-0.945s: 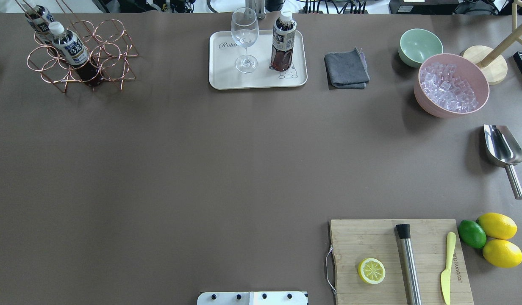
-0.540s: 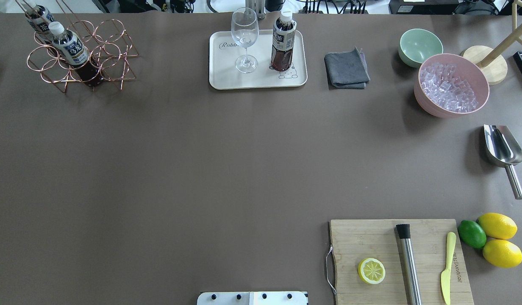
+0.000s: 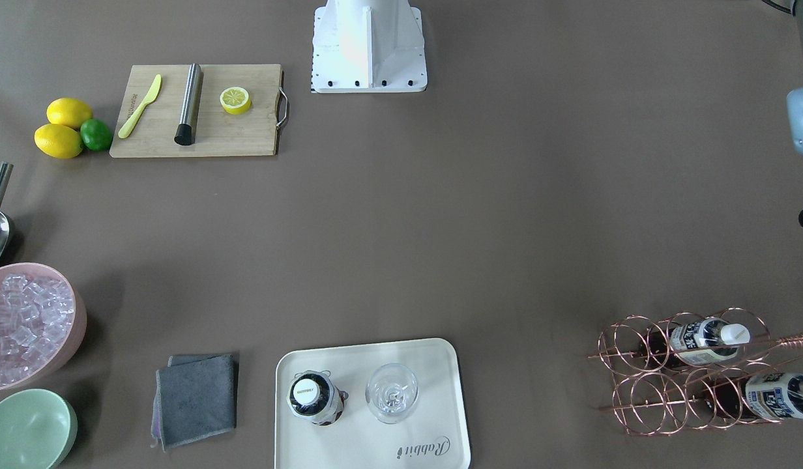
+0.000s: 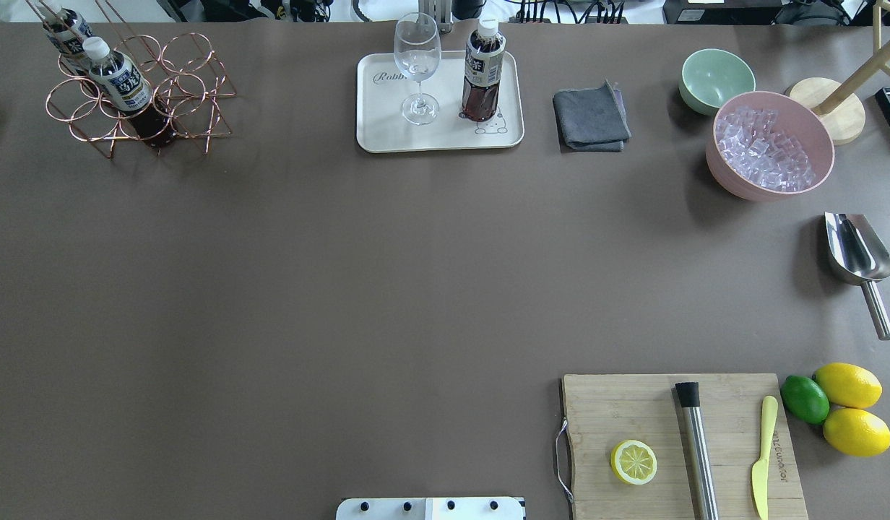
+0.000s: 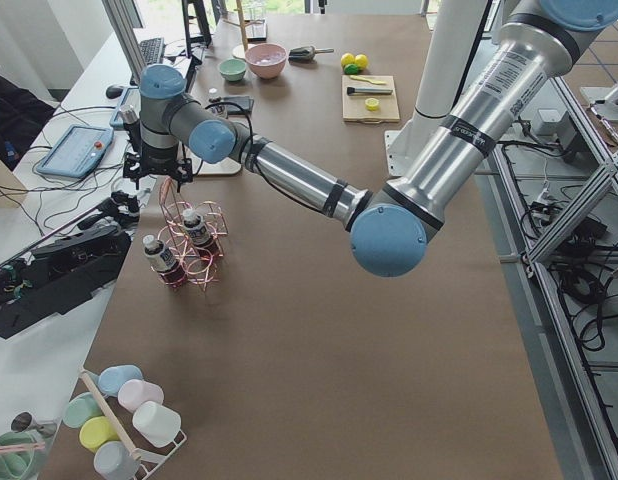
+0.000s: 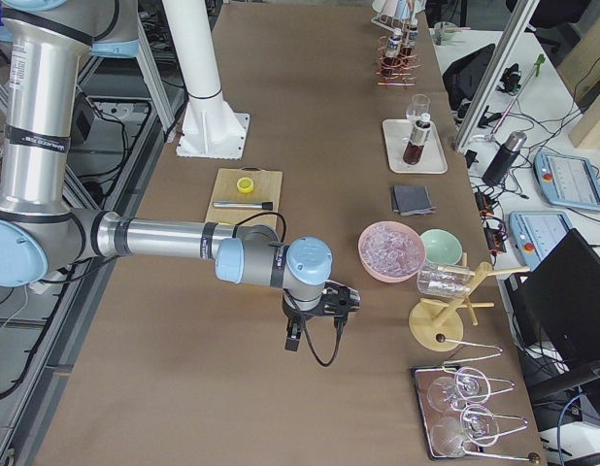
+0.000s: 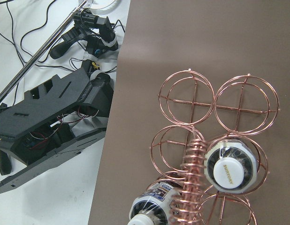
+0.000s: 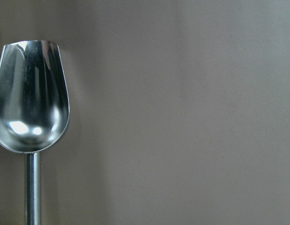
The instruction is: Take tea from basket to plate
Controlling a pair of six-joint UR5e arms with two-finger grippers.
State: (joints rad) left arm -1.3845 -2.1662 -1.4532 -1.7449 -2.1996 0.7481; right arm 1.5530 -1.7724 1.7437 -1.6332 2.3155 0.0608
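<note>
One tea bottle (image 4: 482, 72) stands upright on the cream plate (image 4: 387, 137), next to a wine glass (image 4: 417, 65); from the front it is on the plate (image 3: 362, 355) too (image 3: 313, 395). Two more tea bottles (image 4: 116, 79) (image 4: 66, 32) stand in the copper wire basket (image 4: 178, 87) at the far left. The left wrist view looks down on the basket (image 7: 187, 98) and a bottle cap (image 7: 228, 170). My left gripper (image 5: 157, 178) hangs above the basket's far side; it is open. My right gripper (image 6: 324, 303) hovers low at the table's right end; it is open.
A steel scoop (image 4: 853, 253) lies at the right edge and shows at the left of the right wrist view (image 8: 30, 93). A pink bowl of ice (image 4: 770, 144), a green bowl (image 4: 716, 76), a grey cloth (image 4: 591, 117), and a cutting board (image 4: 633, 412) with lemon half, muddler and knife are there.
</note>
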